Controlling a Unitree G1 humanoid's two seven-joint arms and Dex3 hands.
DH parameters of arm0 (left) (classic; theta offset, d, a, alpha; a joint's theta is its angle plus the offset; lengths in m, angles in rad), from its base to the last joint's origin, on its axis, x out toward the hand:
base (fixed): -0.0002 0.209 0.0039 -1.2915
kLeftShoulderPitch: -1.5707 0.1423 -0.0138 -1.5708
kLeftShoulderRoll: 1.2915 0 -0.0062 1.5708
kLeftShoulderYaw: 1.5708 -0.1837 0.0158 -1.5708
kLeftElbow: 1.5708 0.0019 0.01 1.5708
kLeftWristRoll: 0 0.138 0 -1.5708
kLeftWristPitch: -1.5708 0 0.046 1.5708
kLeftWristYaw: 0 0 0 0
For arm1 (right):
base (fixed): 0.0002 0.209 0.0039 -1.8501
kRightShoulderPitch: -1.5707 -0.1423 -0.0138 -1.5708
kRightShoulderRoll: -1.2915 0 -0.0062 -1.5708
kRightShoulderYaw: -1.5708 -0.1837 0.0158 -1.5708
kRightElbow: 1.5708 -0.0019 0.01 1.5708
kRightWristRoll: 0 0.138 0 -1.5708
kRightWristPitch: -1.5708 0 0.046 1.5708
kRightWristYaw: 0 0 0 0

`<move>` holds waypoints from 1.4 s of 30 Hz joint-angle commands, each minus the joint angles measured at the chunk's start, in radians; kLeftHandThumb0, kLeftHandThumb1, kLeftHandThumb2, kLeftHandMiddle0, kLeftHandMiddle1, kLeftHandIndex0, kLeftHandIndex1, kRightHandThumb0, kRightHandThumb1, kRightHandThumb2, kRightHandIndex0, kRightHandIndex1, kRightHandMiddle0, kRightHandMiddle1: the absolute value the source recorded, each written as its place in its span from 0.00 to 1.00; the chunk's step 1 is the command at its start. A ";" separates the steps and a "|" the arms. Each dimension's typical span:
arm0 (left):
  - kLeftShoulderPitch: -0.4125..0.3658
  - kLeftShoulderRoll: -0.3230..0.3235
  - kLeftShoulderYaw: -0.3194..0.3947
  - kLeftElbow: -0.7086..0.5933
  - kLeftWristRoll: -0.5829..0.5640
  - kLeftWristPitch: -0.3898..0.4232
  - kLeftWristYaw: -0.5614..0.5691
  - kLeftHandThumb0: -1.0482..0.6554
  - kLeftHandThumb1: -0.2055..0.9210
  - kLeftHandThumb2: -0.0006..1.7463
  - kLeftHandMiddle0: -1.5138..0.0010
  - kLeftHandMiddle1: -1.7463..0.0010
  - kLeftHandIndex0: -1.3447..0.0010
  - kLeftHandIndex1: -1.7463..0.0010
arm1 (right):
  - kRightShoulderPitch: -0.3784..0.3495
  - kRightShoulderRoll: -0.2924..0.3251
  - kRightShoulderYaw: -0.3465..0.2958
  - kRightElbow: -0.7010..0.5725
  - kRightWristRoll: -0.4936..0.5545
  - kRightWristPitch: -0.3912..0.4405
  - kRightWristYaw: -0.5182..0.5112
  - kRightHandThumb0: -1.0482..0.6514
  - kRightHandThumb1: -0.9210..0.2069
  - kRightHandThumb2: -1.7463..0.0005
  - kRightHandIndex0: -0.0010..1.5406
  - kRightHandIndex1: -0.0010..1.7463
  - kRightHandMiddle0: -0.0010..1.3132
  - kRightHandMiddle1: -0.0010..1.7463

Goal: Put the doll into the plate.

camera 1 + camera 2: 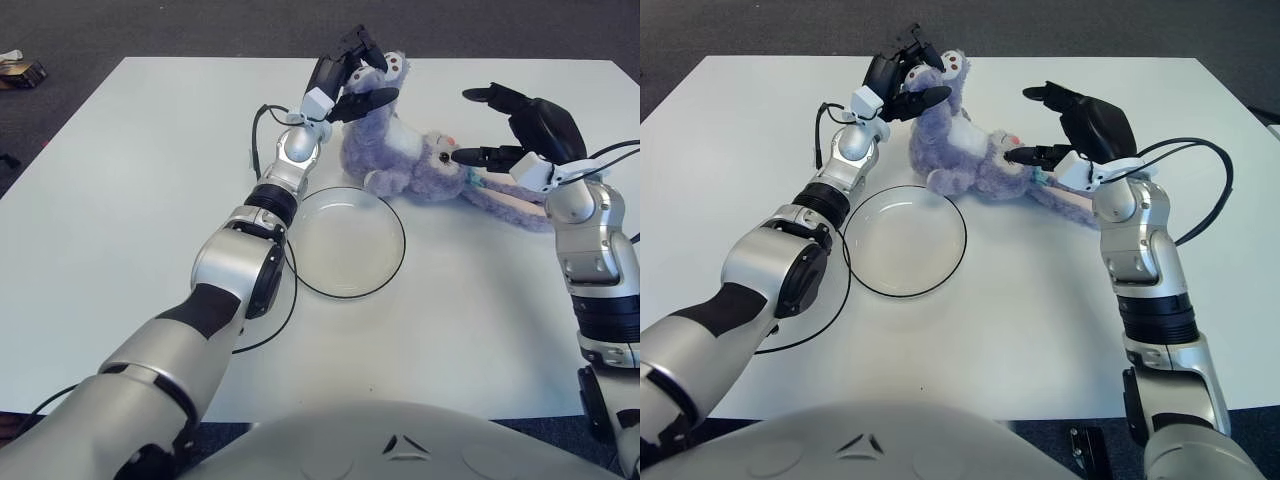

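With only the left robot hand [352, 75] pinching the doll [405, 155] and the right robot hand [520, 130] hovering released beside it, the doll is risking slipping short of the plate [345, 240].

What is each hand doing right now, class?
Left hand: shut on the doll, at its raised foot.
Right hand: open, a fingertip at the doll's head.

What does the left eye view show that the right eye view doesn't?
Only the left eye view shows a small dark object on the floor at far left. Only the right eye view shows a floor object below the table's near edge. Both show the purple doll lying beyond the clear plate, the left hand gripping its raised leg, and the right hand open by its head.
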State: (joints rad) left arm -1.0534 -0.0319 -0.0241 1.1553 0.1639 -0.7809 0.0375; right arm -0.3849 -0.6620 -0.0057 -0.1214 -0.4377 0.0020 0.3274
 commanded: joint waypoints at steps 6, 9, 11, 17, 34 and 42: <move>0.002 0.003 -0.003 0.011 0.006 -0.013 0.018 0.67 0.99 0.01 0.50 0.00 0.57 0.00 | -0.059 -0.100 0.010 0.013 0.100 0.041 0.232 0.17 0.00 0.85 0.20 0.00 0.21 0.06; 0.001 0.002 -0.003 0.010 0.008 -0.015 0.024 0.67 0.99 0.01 0.50 0.00 0.57 0.00 | -0.068 -0.113 0.020 0.007 0.117 0.068 0.285 0.15 0.00 0.84 0.16 0.00 0.17 0.04; 0.000 0.000 -0.004 0.010 0.009 -0.016 0.028 0.67 0.99 0.01 0.51 0.00 0.57 0.00 | -0.070 -0.109 0.030 0.000 0.118 0.090 0.302 0.13 0.00 0.83 0.13 0.00 0.16 0.03; -0.001 -0.004 -0.005 0.009 0.009 -0.017 0.035 0.67 1.00 0.01 0.51 0.00 0.57 0.00 | -0.078 -0.085 0.070 0.004 0.116 0.152 0.336 0.09 0.00 0.80 0.09 0.00 0.14 0.02; 0.000 -0.021 -0.001 0.001 0.001 -0.041 0.039 0.67 1.00 0.01 0.51 0.00 0.56 0.00 | -0.153 0.009 0.216 0.192 0.053 0.244 0.316 0.04 0.00 0.87 0.07 0.00 0.10 0.00; 0.001 -0.026 -0.001 -0.002 0.004 -0.050 0.044 0.68 1.00 0.01 0.50 0.00 0.56 0.00 | -0.161 0.028 0.237 0.217 0.030 0.260 0.292 0.06 0.00 0.93 0.07 0.00 0.09 0.00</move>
State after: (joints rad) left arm -1.0534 -0.0583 -0.0240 1.1588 0.1675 -0.8147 0.0716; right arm -0.5372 -0.6379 0.2222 0.0862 -0.3988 0.2542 0.6174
